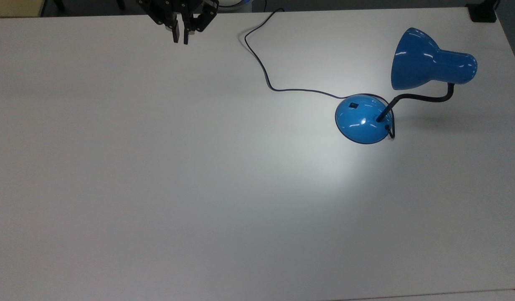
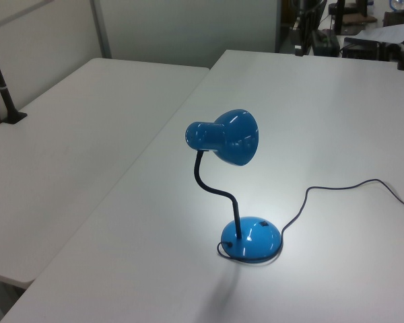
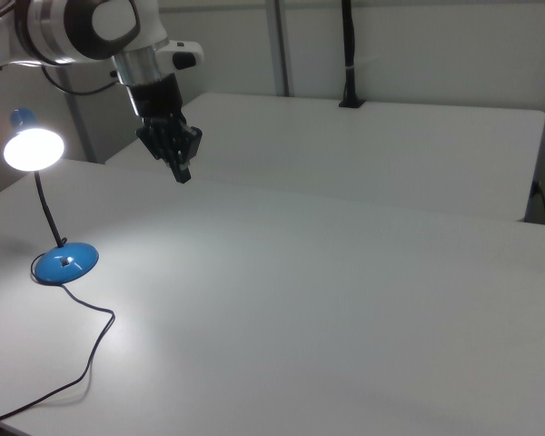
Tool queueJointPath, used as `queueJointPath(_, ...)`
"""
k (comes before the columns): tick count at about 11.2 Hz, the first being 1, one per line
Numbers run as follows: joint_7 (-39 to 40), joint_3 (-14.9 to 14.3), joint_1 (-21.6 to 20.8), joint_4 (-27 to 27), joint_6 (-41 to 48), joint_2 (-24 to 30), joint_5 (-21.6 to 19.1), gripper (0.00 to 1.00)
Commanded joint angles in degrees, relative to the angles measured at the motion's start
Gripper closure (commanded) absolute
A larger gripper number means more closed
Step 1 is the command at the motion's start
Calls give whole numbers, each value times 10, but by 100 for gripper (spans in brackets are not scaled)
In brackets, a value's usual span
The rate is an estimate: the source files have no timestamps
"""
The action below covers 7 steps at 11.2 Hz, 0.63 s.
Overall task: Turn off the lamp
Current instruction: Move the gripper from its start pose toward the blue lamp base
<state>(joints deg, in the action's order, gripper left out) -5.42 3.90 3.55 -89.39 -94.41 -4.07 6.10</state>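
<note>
Still lit, glossy blue lamp (image 1: pixel 364 119), shade aglow.

I count one lamp (image 1: pixel 364 119) with one cord (image 1: pixel 261 71). I see two tables (image 2: pixel 337 114) and my one gripper (image 1: pixel 181 39).

Robotics lab, white worktables (image 2: pixel 108 134), robot arm (image 3: pixel 91 23), clamped camera pole (image 3: pixel 348 54)

Blue lamp (image 1: pixel 364 119) stands upright on the white table (image 1: pixel 157 188), near the top view's right edge, lit: bulb glows in right view, w/ bright patch on tabletop by the base. Black switch (image 1: pixel 354 105) on domed base; bendy black neck; thin cord (image 1: pixel 261 69) trails off toward table's far edge.
</note>
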Motion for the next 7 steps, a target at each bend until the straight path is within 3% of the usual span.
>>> queueJointPath(1,19,-7,-12,4,7,-6,-3,100)
queueJointPath(3,21,-6,-23,-17,-43,-7,-24,100)
queueJointPath(7,74,-6,-110,-65,-77,-22,-21,100)
